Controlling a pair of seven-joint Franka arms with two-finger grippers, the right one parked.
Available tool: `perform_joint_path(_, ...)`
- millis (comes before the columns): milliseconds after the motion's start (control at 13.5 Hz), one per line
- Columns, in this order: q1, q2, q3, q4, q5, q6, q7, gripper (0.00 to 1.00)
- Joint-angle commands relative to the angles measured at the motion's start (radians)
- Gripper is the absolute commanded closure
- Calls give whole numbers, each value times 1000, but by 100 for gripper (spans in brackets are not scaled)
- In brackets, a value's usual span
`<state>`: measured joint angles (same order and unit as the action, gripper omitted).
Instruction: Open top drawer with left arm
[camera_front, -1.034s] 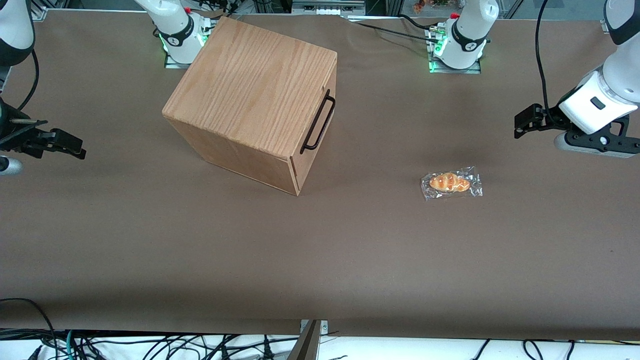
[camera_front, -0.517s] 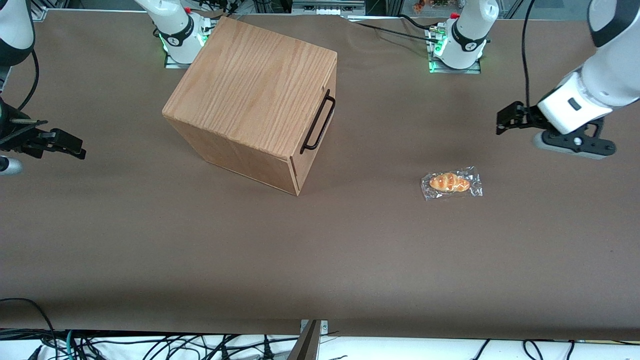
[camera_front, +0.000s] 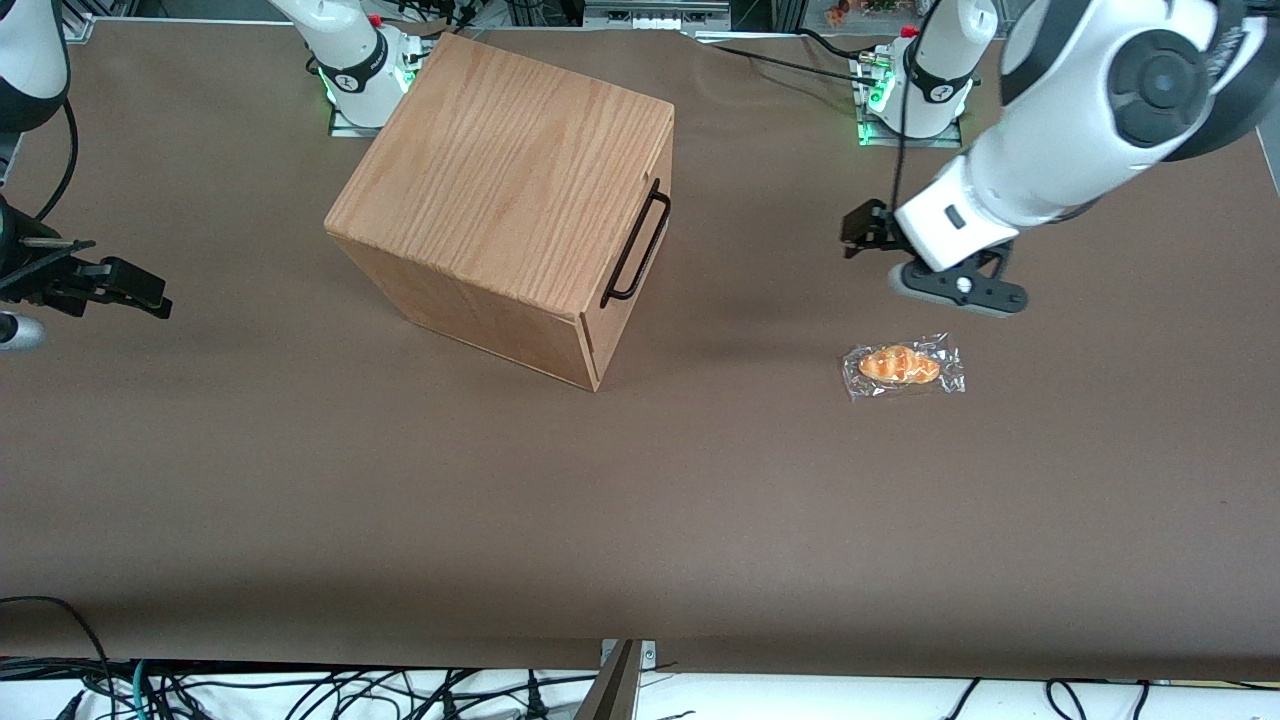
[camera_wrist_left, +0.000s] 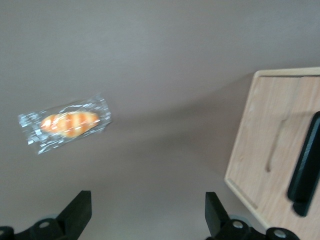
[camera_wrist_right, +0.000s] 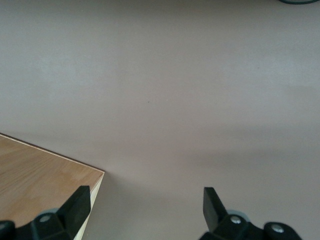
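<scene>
We see the top drawer (camera_front: 628, 270) fully shut, its light oak-grain front flush with the wooden casing and its thin black U-shaped wire handle (camera_front: 636, 246) untouched on the face turned toward the working arm's end of the table. Our left arm (camera_front: 1085, 110), bulky and white with a round dark-grey joint cap, reaches over the table with its black gripper (camera_front: 862, 228) held above the surface, fingers spread, well apart from the handle.

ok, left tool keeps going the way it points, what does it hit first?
Probably the top drawer front with its black handle. The open left tool points at it over bare table; height alignment unclear.
</scene>
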<state>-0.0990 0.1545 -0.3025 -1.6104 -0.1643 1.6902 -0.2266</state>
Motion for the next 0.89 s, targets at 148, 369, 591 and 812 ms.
perform_joint_path(148,-28,62,-134,-12,-54,198,-118,0)
perform_joint_path(369,-30,72,-207,-86,-54,342,-145,0)
perform_joint_path(591,-47,85,-237,-135,-52,416,-142,0)
perform_joint_path(812,-85,122,-244,-177,-40,495,-129,0)
